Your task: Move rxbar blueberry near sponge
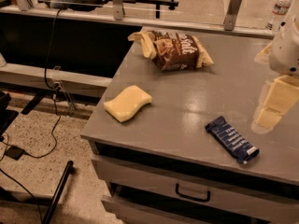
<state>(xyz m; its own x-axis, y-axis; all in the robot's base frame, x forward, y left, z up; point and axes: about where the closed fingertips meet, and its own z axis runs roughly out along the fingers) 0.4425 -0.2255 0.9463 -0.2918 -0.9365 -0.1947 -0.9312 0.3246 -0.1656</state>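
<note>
The rxbar blueberry (231, 139), a slim dark-blue wrapper with white lettering, lies flat and slanted on the grey table (187, 111) near its front right. The sponge (127, 103), a pale yellow block with wavy sides, lies near the table's left edge, well apart from the bar. My gripper (267, 90) hangs at the right edge of the view, above the table and up and to the right of the bar. It is open and empty. One yellowish finger (278, 99) points down-left toward the bar without touching it.
A brown chip bag (175, 50) lies at the back of the table. A water bottle (279, 9) stands at the far right back. A drawer with a handle (192, 193) is below the table's front edge. Cables run over the floor (28, 171) on the left.
</note>
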